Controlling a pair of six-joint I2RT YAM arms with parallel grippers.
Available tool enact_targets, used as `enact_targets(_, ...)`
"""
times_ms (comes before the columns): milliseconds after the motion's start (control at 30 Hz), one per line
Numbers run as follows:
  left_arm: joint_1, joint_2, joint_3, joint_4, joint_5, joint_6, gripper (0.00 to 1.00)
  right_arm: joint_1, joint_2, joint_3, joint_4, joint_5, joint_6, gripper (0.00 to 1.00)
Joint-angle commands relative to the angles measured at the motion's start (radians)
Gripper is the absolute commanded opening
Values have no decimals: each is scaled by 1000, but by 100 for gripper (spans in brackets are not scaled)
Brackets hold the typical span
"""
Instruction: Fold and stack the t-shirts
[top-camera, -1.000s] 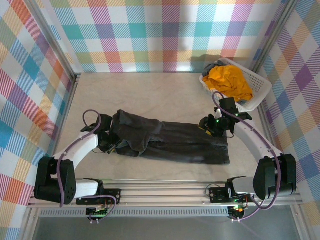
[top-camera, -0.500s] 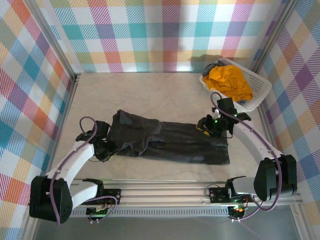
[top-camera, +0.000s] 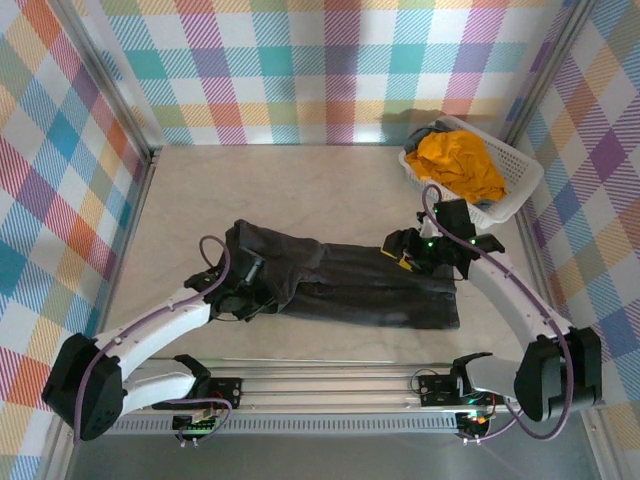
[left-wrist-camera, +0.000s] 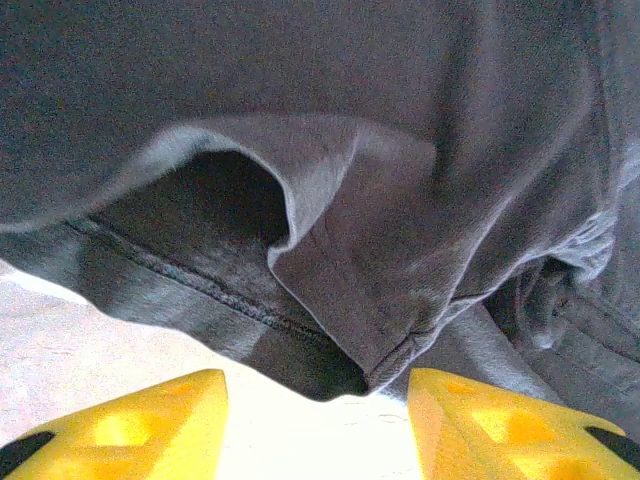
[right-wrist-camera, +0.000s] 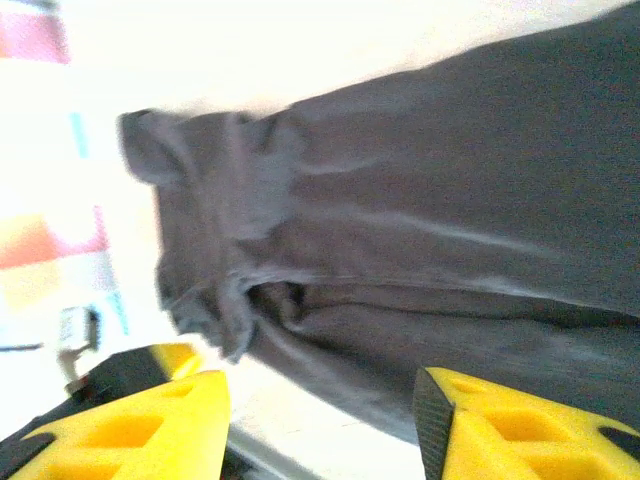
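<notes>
We see the left end effector (top-camera: 255, 292) and right end effector (top-camera: 396, 250) open, empty, a roughly folded charcoal-grey cloth t-shirt (top-camera: 350, 285) stretched between them; the mustard-yellow cloth t-shirt (top-camera: 460, 160) beyond the right one lies unfolded, unstacked.

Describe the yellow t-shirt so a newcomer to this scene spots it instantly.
Look to the far right corner of the table, where a white plastic lattice basket sits. The crumpled mustard orange-yellow cloth t-shirt is heaped inside it, the only bright garment; the dark charcoal grey t-shirt lies mid-table.
</notes>
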Motion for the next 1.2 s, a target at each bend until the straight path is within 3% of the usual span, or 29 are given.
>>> enact_targets(0,-34,14,-30,107,-56,-102,49,19,-52,-44,155,-161,80,54)
enact_targets(433,-73,102,-54,238,-57,-146,36,51,-139,-115,173,-148,131,54)
enact_targets(767,-165,79,-9,153,-114,-204,0,51,-131,-104,150,-132,113,53)
enact_targets(967,-263,74,44,36,-208,-301,0,50,-134,-107,148,-128,114,53)
enact_targets(1167,-319,107,67,30,-250,-384,0,51,-136,-106,143,-129,112,52)
